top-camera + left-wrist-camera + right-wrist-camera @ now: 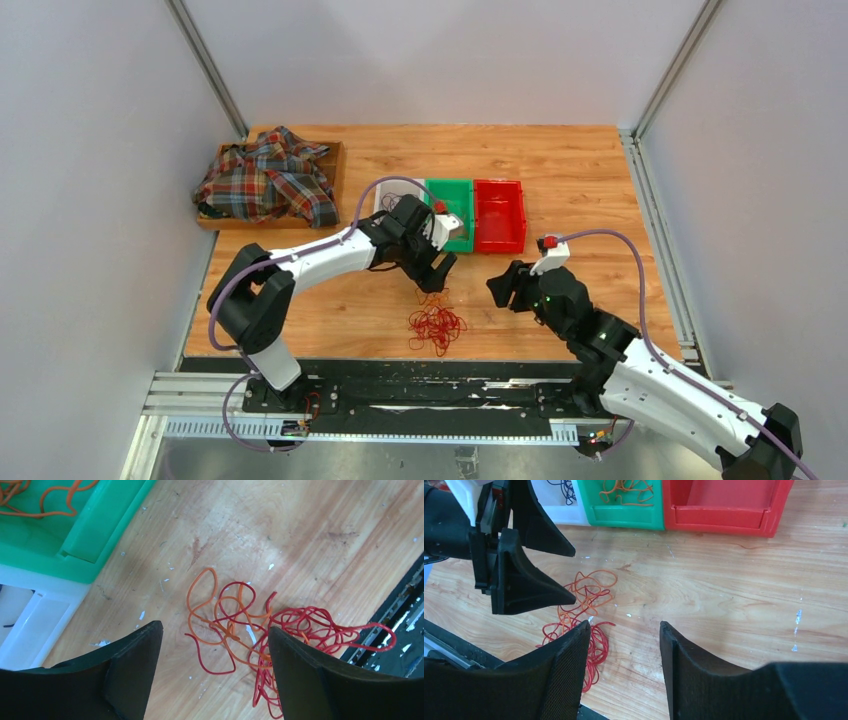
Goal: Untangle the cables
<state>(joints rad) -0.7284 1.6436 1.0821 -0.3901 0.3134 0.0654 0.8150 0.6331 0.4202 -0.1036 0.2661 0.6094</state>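
The cables (437, 328) lay tangled on the worktop (580, 180) near its front edge. The left tool (433, 280) hung above them, apart and empty, probably to pick a strand; the right tool (500, 290), also apart, stood beside.

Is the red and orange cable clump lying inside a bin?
No, the cable clump lies on the wooden table, outside the green bin.

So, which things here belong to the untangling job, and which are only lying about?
Job:
red and orange cable tangle
orange cable in the green bin
dark cable in the white bin
red bin, probably for sorting

Lying about:
plaid cloth
wooden tray under it
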